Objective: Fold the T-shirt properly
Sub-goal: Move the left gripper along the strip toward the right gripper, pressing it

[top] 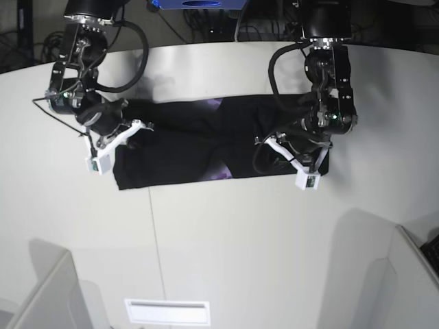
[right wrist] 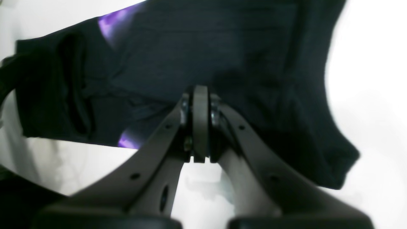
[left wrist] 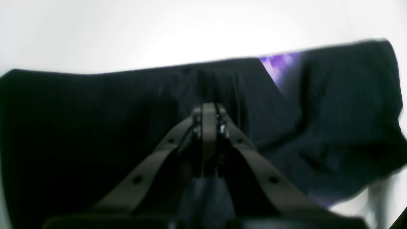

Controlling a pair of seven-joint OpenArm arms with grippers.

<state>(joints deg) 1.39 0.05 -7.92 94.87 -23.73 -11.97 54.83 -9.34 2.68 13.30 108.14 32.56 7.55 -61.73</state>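
Observation:
The black T-shirt (top: 185, 147) lies stretched left to right across the white table (top: 226, 240), folded over itself. Slivers of its purple print (top: 221, 172) show at the folds. In the left wrist view my left gripper (left wrist: 210, 109) is shut, and its tips are above the black T-shirt (left wrist: 95, 121). In the right wrist view my right gripper (right wrist: 200, 92) is shut above the T-shirt (right wrist: 206, 47). In the base view the left gripper (top: 274, 145) is at the shirt's right end and the right gripper (top: 129, 129) at its left end.
The table's rounded far edge (top: 226, 46) runs behind the shirt, with cables beyond it. Grey partitions stand at the front left (top: 41, 295) and front right (top: 405, 274). A white slot (top: 167, 312) lies near the front edge.

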